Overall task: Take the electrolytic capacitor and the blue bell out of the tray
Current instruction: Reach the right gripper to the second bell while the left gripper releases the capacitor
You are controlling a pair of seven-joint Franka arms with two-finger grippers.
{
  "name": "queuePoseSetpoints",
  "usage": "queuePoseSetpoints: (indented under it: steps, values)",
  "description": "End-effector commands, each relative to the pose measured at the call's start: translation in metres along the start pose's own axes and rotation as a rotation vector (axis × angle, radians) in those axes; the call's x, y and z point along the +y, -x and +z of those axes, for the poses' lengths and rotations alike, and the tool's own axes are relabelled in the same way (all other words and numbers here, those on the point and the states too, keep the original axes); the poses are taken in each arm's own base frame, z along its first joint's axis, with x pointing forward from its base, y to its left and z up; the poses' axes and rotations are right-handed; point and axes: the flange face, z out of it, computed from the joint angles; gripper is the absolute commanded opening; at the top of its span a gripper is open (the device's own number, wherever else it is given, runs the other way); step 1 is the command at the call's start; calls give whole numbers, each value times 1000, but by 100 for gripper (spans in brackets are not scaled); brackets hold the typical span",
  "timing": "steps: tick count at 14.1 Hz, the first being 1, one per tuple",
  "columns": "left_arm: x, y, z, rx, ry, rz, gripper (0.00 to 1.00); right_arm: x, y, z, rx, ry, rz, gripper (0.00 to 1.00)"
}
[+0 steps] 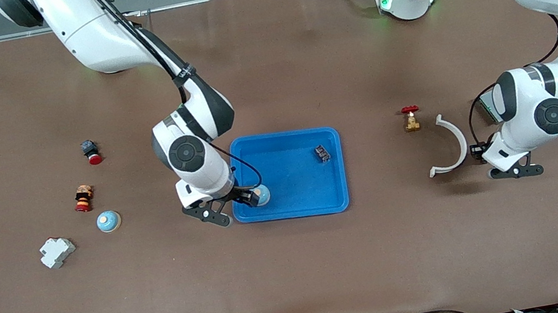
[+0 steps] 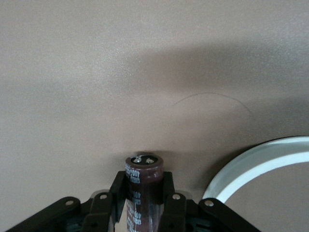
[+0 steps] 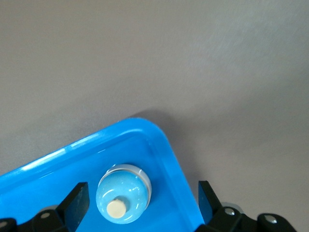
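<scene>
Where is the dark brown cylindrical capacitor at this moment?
The dark brown cylindrical capacitor is clamped in the left gripper, over the brown table beside the white curved plastic piece.

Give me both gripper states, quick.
Left gripper: shut on the capacitor, over bare table.
Right gripper: open, fingers either side of the bell in the blue tray.

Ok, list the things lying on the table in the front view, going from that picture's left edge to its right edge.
White block → striped orange piece → red-capped button → blue bell → blue tray → red-handled valve → white curved clip.
</scene>
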Motion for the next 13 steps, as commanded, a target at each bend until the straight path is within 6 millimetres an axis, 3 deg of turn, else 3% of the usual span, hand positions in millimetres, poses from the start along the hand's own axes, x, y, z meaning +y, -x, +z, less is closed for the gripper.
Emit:
queuePoseSetpoints:
  steps: [1,3,4,7,13]
  values:
    - [-2,-1,-1,12,-11,19,3,-19,10,12,26,3,39,100]
    - [-3,-2,-2,15,-12,19,5,-26,20,21,39,14,46,100]
    - [-4,-3,-3,17,-12,19,25,-29,24,26,52,23,45,100]
    - [-5,-5,-6,22,-12,23,100,-31,29,37,84,49,47,100]
    - [-7,-11,-23,39,-13,11,100,-39,41,50,92,29,51,100]
